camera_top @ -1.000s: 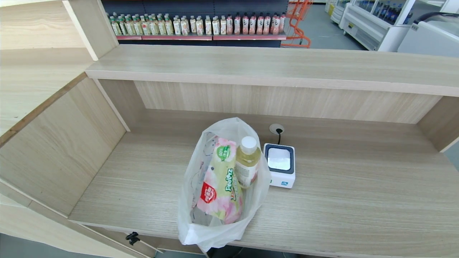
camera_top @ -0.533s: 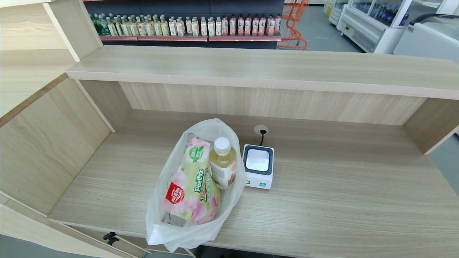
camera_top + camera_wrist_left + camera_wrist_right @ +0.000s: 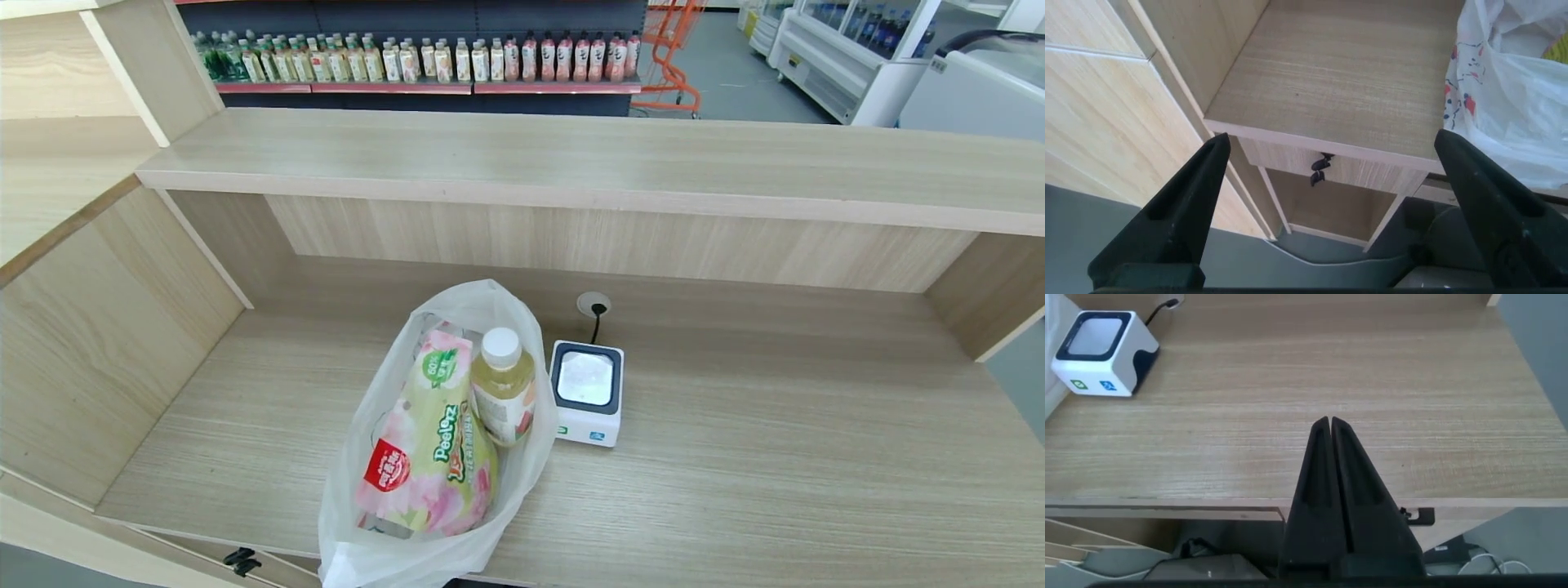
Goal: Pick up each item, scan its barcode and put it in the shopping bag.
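1. Shopping bag point(image 3: 347, 498): thin white plastic, on the counter point(image 3: 775, 457) at its near edge, left of centre, mouth open.
2. In the bag: a pink-and-green snack pouch point(image 3: 433, 457) on the left, and a bottle point(image 3: 502, 392) of yellow drink with a white cap touching the pouch's right side. Both lean back, tops toward the rear wall.
3. Scanner point(image 3: 585, 392): a white cube with a dark-framed window facing up, just right of the bag. I cannot tell whether the plastic touches it. Its cable runs back to a round grommet point(image 3: 594, 305) in the counter.
4. Left end effector point(image 3: 1333, 139): fingers spread wide and empty, held out in front of the counter's near-left corner. The bag is off to one side of it.
5. Right end effector point(image 3: 1328, 423): fingers pressed together, gripping nothing, over the counter's near edge and well right of the scanner.
6. Black latch point(image 3: 1319, 167) under the counter's front edge.
7. Behind the counter: a store shelf point(image 3: 424, 61) lined with bottles.
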Available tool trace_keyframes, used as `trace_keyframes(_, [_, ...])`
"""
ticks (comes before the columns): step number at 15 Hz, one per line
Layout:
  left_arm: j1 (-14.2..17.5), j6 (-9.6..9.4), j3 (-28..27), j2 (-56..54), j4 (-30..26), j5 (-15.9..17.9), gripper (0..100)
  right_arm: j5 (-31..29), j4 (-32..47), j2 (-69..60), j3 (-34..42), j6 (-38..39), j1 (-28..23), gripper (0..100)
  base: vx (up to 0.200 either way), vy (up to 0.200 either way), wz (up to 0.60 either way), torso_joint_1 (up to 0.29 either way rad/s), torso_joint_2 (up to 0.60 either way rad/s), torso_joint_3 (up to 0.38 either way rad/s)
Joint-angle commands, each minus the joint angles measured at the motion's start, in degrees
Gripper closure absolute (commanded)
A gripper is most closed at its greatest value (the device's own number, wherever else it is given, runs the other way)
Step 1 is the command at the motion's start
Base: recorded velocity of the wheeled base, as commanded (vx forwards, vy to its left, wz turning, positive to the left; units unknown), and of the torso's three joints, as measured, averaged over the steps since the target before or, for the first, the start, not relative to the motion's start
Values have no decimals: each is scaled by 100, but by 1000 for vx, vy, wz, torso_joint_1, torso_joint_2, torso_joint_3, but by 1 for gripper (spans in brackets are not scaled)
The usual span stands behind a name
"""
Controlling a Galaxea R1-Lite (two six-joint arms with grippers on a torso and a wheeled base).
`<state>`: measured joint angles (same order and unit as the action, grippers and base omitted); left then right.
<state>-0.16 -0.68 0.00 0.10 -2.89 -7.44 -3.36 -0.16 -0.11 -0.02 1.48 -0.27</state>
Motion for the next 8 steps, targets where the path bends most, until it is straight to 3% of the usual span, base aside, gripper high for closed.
trace_keyframes(1, [7, -2, 0, -1, -1, -3, 0, -6, -2, 11, 2, 2, 9, 100, 0, 0, 0, 0, 0, 0])
trace_keyframes(8, [7, -2, 0, -1, -1, -3, 0, -6, -2, 11, 2, -16, 9, 100, 0, 0, 0, 0, 0, 0])
